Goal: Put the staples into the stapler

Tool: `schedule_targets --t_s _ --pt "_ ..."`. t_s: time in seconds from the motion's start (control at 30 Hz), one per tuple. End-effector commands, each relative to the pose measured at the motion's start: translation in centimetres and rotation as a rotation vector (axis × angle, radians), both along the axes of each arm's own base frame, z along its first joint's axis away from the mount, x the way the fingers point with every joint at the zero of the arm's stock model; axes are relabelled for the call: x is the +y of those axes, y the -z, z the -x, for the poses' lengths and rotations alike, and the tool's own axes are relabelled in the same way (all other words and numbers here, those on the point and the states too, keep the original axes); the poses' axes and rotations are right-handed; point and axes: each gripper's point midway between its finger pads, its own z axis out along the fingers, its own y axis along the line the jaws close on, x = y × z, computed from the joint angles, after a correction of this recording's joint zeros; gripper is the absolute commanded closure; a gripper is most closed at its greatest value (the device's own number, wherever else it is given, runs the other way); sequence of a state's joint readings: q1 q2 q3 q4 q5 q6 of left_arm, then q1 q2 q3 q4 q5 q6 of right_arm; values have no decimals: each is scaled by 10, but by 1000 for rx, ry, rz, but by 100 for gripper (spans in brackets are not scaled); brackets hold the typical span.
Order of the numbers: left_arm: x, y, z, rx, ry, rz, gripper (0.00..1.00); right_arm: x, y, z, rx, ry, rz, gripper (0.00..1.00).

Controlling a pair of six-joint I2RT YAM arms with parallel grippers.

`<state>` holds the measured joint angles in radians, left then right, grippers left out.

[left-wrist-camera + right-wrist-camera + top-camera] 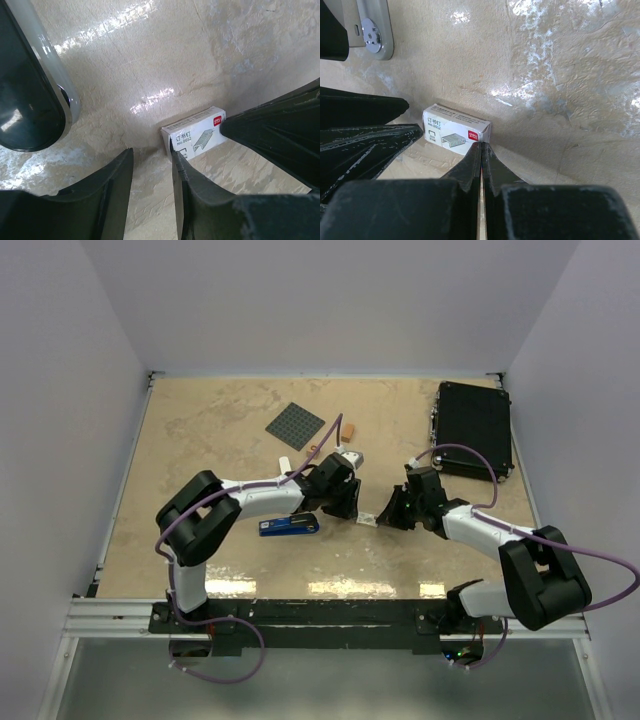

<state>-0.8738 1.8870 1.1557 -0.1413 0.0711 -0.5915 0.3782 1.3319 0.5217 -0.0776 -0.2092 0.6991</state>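
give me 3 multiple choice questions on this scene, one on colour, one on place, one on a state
1. The stapler is: A red, B blue, C green
2. The staple box lies: A on the stapler, B in a drawer, C between the two pincers' tips
3. The right pincer is: A shut, B wide open, C gripping the stapler

B, the top view shows its blue body. C, the left pincer and the right pincer flank it. A, its fingers meet with no gap.
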Motion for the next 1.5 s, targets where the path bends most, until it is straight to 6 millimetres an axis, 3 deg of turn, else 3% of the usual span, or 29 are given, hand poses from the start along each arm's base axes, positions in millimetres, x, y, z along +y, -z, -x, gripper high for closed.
schedule_targets --t_s 0.0,0.67,1.1,1.3,1.47 --pt "-20 -16 -10 -23 -10 73 59 -1 -8 -6 -28 -14 15 99" --pt "-26 -6 -2 28 8 88 75 2 -12 -8 -46 -44 8 97" --pt "-29 0 3 65 12 90 80 6 -14 -11 -53 -52 -9 94" --pt "-31 1 4 76 12 92 100 8 -14 -11 -54 -59 -19 92" --pt "-25 -1 1 64 -13 73 100 9 -19 -10 -59 -59 -26 87"
